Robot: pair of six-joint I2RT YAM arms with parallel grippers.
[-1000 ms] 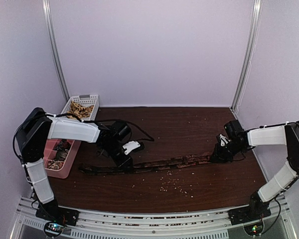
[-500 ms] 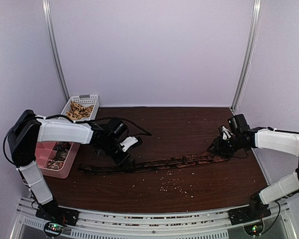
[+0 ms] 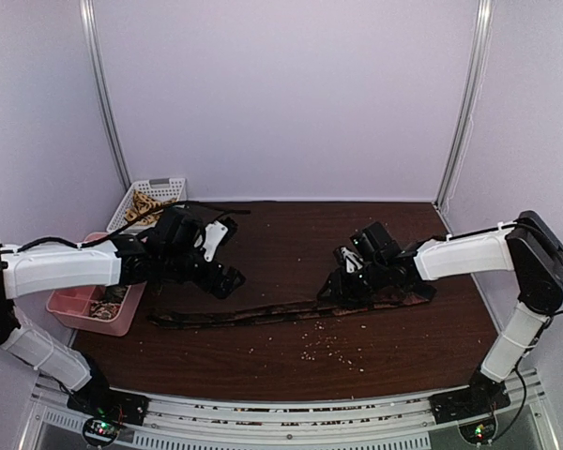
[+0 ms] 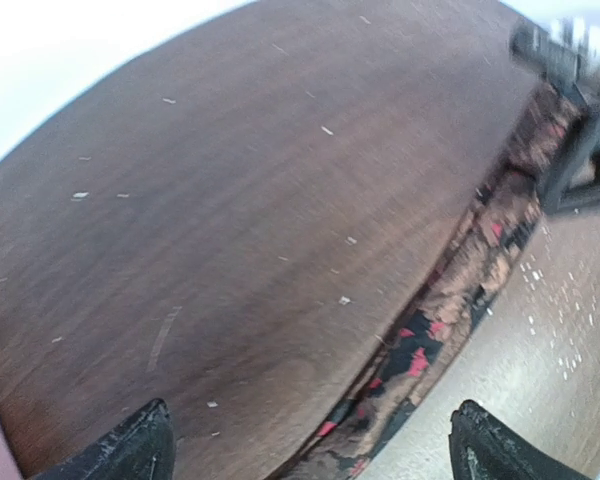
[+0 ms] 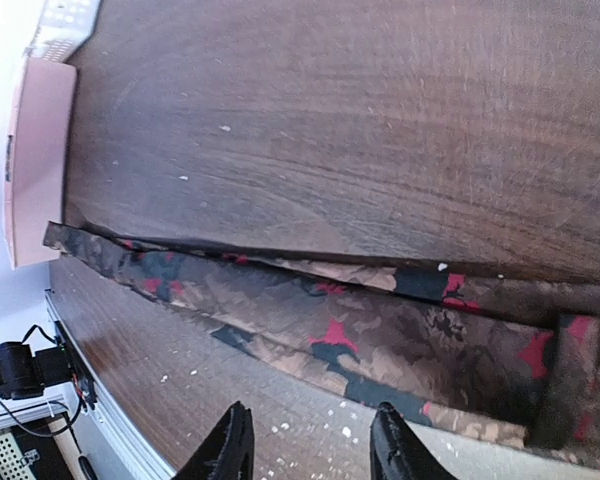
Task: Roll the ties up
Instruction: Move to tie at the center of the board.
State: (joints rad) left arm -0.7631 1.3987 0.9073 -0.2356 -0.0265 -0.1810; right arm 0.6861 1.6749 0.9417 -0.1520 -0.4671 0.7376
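One tie (image 3: 263,312) lies flat on the surface (image 3: 357,234), towards its near edge, with its long axis running left to right. The right pincer (image 3: 345,286), partly spread and empty, hovers over the tie's right part and looks the nearer. The left pincer (image 3: 227,279), spread wide and empty, hangs just beyond the tie's left part.

1 tie (image 3: 263,312) seen in top view, as one long strip on 1 table (image 3: 357,244); rt wrist view shows 2 overlapping bands of it, can't tell if 1 folded tie or 2. 2 containers: 1 white slotted basket (image 3: 155,192) + 1 pink tray (image 3: 70,307), contents too small to count. 2 grippers: left gripper (image 4: 310,440), right gripper (image 5: 310,440). Pale crumbs (image 3: 324,347): dozens, too many to count exactly
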